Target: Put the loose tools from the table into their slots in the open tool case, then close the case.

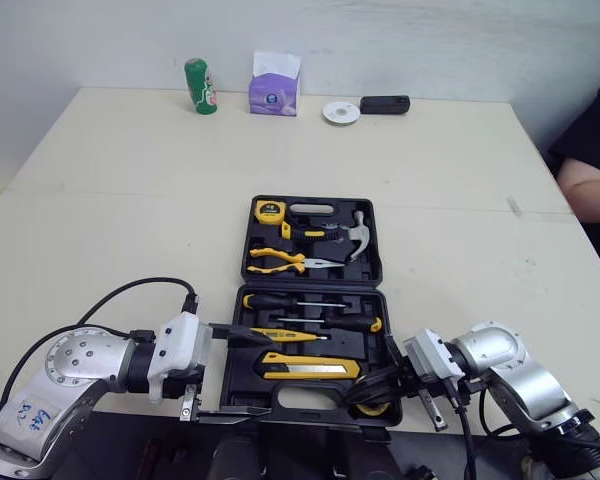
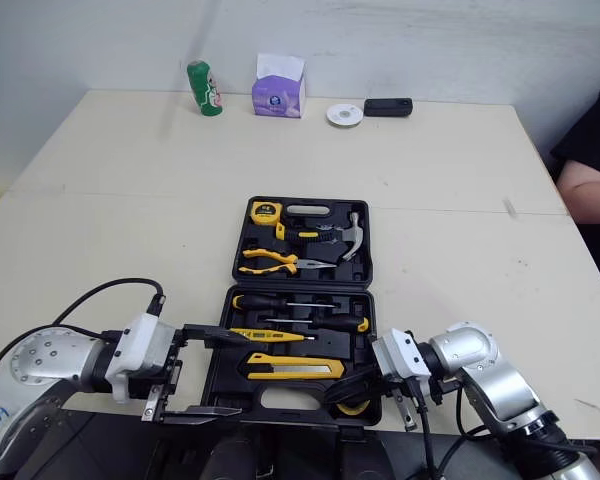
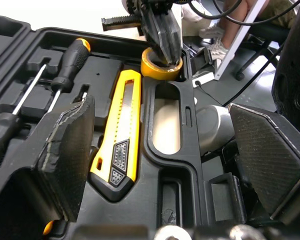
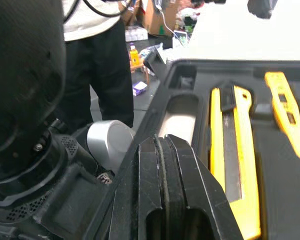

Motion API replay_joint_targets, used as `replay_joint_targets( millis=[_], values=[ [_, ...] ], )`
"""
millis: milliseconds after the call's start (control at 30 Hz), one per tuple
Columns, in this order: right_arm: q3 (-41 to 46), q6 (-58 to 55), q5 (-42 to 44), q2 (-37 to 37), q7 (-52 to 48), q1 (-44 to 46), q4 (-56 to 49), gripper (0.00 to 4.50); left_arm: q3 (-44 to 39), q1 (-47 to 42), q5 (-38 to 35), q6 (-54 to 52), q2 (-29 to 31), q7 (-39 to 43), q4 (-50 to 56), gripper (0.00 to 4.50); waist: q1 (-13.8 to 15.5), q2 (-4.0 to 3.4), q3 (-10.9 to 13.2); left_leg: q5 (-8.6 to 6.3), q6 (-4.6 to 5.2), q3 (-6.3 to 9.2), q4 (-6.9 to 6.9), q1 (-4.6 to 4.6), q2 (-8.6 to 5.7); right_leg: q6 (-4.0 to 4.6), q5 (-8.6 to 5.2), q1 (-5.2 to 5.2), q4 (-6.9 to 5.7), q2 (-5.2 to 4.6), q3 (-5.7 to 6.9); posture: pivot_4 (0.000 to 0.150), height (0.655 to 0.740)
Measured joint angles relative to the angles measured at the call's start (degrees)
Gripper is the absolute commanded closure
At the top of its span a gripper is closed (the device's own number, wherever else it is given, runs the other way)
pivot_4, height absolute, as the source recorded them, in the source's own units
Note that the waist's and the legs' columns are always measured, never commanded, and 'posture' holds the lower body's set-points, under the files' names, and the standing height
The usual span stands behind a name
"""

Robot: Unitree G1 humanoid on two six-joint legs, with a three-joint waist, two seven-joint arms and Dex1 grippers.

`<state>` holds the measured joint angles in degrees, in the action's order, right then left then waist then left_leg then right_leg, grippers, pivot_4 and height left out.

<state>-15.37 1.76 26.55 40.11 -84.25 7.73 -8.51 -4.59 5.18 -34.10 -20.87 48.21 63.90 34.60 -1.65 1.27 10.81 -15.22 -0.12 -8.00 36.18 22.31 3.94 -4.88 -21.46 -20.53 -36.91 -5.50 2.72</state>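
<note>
Tool case (image 1: 378, 300) lies open on the table (image 1: 130, 200), at its near edge. My left arm reaches in low from the left. The left gripper (image 1: 260, 375) is spread wide and holds nothing, with one finger over the case's near half beside the yellow utility knife (image 1: 310, 366) and the other past the front edge. My right arm comes in from the right. The right gripper (image 1: 365, 393) has its fingers pressed together, tips in the yellow tape roll (image 3: 160, 75) at the case's front right corner.

Lab workroom, trailing cables (image 3: 217, 9) (cardboard boxes (image 4: 157, 15) behind)
</note>
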Motion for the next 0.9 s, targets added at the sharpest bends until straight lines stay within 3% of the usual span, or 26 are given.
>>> replay_joint_targets(
  millis=[333, 433, 500, 800, 900],
  values=[
    [-0.61, 10.59, -2.58, -0.37, -2.96, 1.19, 9.54, 4.44, -0.03, 0.02, 0.36, 0.08, 0.87, 0.08, -1.37, 0.0, -0.03, 0.39, -0.24, -0.11, 0.16, 0.03, -0.01, -0.39, 0.0, -0.01, 0.02, 0.47, 0.1, -0.04, 0.01, 0.15, 0.74],
    [-1.38, 10.68, -3.87, 0.03, -2.46, 1.61, 9.38, 4.44, -0.18, 0.23, 0.36, 0.08, 1.09, -0.04, -1.35, 0.0, -0.02, 0.43, -0.3, -0.4, -0.15, 0.09, -0.24, -1.03, 0.02, 0.21, 0.0, 1.17, 0.57, -0.07, 0.03, 0.15, 0.74],
    [-1.99, 10.56, -4.6, 0.67, -1.72, 1.87, 8.51, 4.44, -0.66, 0.33, 0.5, 0.09, 1.1, -0.3, -1.34, 0.0, -0.02, 0.49, -0.38, -0.4, -0.15, 0.09, -0.33, -1.05, 0.06, 0.71, -0.15, 1.22, 0.75, -0.06, 0.03, 0.15, 0.74],
    [-3.03, 9.61, -5.56, 2.3, 0.48, 1.67, 5.92, 4.44, -1.08, 1.26, 1.27, 0.59, 1.08, -1.74, -1.34, 0.0, -0.08, 0.64, -0.55, -0.38, -0.15, 0.05, -0.56, -1.06, 0.06, 0.66, -0.07, 1.23, 1.01, -0.06, 0.02, 0.15, 0.74],
    [-3.21, 14.03, -5.56, 1.83, 0.5, 1.65, 7.86, 4.44, -1.05, 1.22, 1.44, 0.93, 0.95, -1.94, -1.35, 0.0, -0.08, 0.66, -0.56, -0.38, -0.15, 0.04, -0.57, -1.08, 0.06, 0.77, -0.12, 1.25, 1.02, -0.05, 0.02, 0.15, 0.74]
  ],
)
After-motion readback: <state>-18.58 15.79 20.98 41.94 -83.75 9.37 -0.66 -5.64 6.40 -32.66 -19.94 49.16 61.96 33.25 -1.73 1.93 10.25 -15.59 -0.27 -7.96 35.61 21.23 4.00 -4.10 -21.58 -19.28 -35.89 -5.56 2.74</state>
